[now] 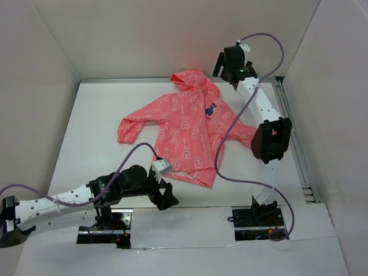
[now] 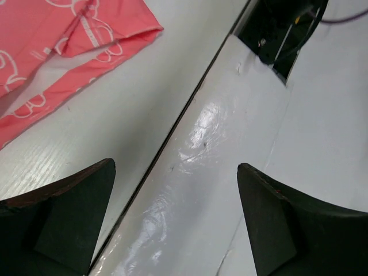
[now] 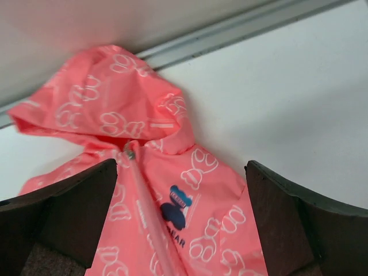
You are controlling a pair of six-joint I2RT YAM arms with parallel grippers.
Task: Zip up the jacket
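The coral-pink jacket lies flat on the white table, hood toward the far wall and sleeves spread. Its zipper runs closed up the front, with the pull at the collar under the hood. A dark blue chest mark sits beside the zipper. My right gripper hovers open and empty above the hood, fingers apart over the chest. My left gripper is open and empty just in front of the hem, its fingers over bare table.
White walls enclose the table on three sides, with a metal rail along the back. My right arm's elbow hangs over the jacket's right sleeve. Purple cables cross the jacket. A dark seam and base cut-outs lie at the near edge.
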